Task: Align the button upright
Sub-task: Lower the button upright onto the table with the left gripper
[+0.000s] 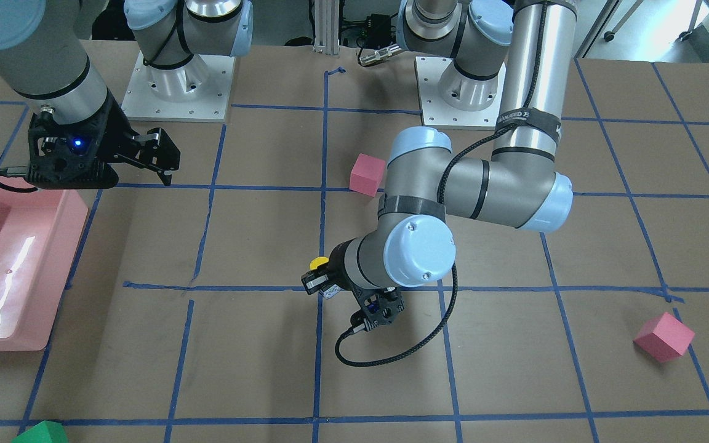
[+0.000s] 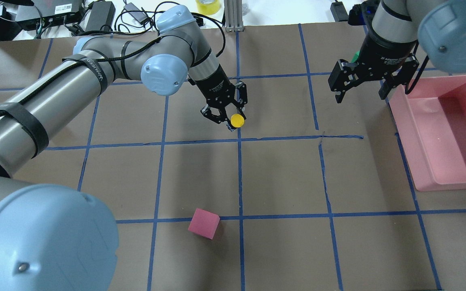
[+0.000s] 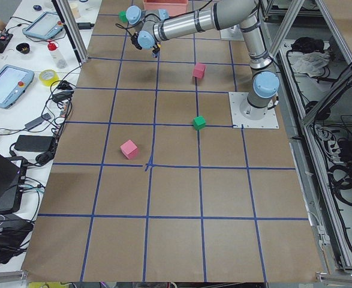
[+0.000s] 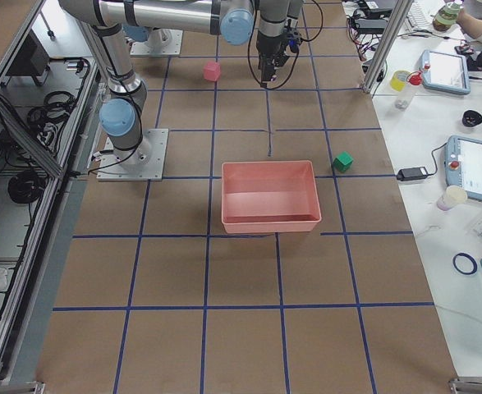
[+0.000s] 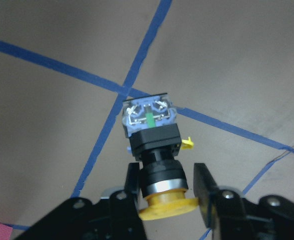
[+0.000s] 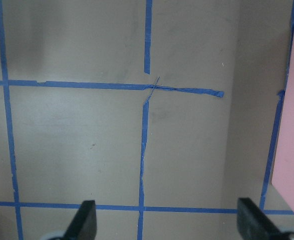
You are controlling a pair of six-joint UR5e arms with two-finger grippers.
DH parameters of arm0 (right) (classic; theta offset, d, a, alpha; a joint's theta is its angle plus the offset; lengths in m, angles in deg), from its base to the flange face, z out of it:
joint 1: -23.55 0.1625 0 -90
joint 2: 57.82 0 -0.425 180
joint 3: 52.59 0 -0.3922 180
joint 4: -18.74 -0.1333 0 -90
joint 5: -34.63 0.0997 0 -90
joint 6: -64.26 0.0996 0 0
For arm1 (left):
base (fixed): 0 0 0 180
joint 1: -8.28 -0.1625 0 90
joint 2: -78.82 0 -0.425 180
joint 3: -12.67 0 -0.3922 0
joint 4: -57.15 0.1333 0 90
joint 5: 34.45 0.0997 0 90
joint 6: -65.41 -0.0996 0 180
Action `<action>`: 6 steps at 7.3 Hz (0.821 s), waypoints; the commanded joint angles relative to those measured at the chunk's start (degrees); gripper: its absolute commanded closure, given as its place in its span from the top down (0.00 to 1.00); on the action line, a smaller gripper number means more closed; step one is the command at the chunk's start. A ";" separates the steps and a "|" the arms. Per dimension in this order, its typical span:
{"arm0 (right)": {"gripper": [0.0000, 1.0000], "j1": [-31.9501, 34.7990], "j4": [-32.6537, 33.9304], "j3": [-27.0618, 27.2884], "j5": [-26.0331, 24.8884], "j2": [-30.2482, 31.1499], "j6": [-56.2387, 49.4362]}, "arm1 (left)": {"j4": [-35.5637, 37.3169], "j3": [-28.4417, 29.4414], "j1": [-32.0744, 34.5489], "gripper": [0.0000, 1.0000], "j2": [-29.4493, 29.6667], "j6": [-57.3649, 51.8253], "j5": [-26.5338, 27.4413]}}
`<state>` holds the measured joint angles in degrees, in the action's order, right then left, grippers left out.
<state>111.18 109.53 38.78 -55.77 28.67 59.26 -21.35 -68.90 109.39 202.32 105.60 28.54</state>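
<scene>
The button (image 5: 154,150) has a yellow cap, a black body and a grey-blue contact block. My left gripper (image 5: 167,175) is shut on its black body just behind the cap, with a finger (image 5: 203,187) on each side. In the overhead view the yellow cap (image 2: 237,120) faces up between the fingers of the left gripper (image 2: 228,117), near a tape crossing. The front-facing view shows the cap (image 1: 316,263) above the left gripper (image 1: 317,284). My right gripper (image 2: 360,95) is open and empty, hovering beside the pink bin; it also shows in the front-facing view (image 1: 167,163).
A pink bin (image 2: 403,133) stands on my right side. One pink cube (image 2: 204,223) lies near my base, and another (image 1: 664,336) lies far out on my left. A green cube (image 1: 40,432) sits at the table's far edge beyond the bin.
</scene>
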 commanded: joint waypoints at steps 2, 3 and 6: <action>1.00 0.00 0.00 -0.05 0.05 0.00 0.60 | -0.16 1.07 -1.79 0.03 3.06 1.39 -5.07; 1.00 0.00 0.00 -0.14 0.05 0.00 0.69 | -0.08 0.63 -2.05 0.07 3.23 1.22 -4.98; 1.00 0.00 0.00 -0.05 -0.21 0.00 0.69 | -0.43 -0.78 -2.06 0.12 3.67 -0.35 -5.85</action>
<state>111.18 109.55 38.67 -55.59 28.67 59.92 -21.61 -69.01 107.36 205.87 106.31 22.94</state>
